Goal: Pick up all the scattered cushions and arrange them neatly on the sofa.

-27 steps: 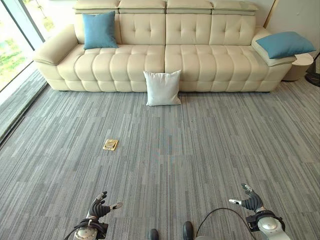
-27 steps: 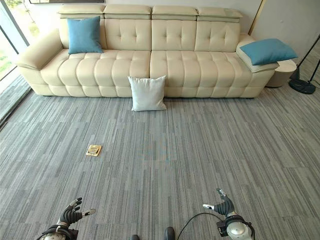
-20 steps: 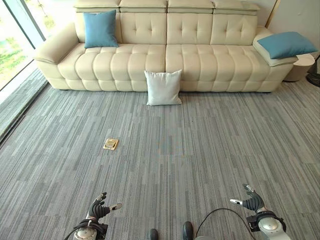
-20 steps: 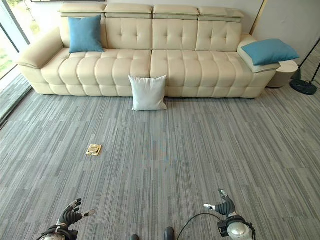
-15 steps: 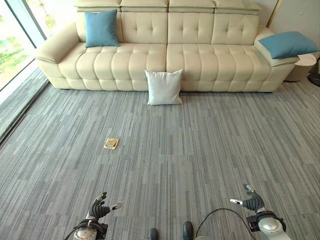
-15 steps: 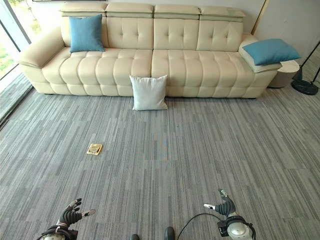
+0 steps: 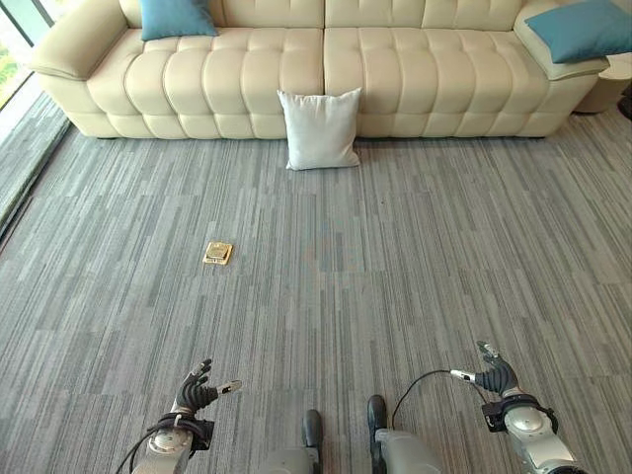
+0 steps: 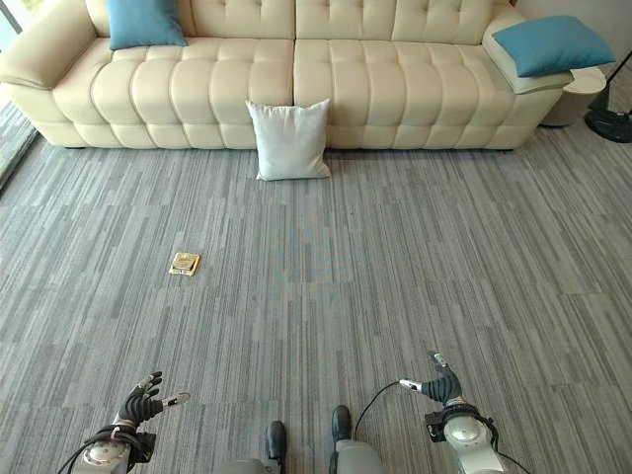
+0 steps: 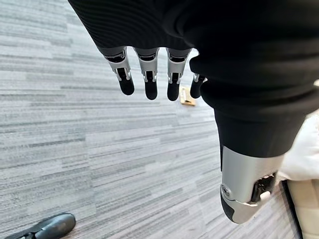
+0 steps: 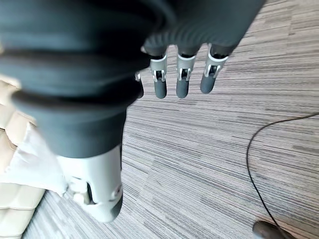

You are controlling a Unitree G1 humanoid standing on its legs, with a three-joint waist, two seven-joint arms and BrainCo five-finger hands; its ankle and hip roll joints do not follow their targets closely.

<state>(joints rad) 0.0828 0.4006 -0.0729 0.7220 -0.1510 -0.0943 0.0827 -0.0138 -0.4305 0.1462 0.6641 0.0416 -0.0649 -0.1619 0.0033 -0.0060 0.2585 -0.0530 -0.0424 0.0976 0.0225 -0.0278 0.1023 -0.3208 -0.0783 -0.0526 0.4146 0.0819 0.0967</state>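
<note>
left hand [image 7: 197, 389] low at the near left, over the carpet [image 7: 395, 257], fingers relaxed & spread, holding nothing; the wrist view shows its fingers [image 9: 147, 74] straight above bare carpet. right hand [image 7: 494, 375] low at the near right, likewise slack and empty, fingers [image 10: 182, 77] hanging loose over the floor.

no writing legible anywhere.

white cushion [image 7: 319, 129] stands on the carpet, leaning upright against the front of the cream sofa [image 7: 247, 84], about mid-sofa. blue cushion [image 8: 144, 22] sits propped vs the backrest at the sofa's left end. 2nd blue cushion [image 8: 552, 43] lies flat on the right armrest. small brass floor plate [image 7: 218, 253] set in the carpet, left of centre, well apart from the white cushion and from both hands. round side stand [image 8: 583, 94] just beside the right end of the sofa.

vs 0.5 s ago: whole scene has slid up in the head views, so the camera has tipped down / moved in; sofa's top is now cut off, cushions sit where they were relative to the sofa. both hands keep the same loose pose, low at the near edge.
</note>
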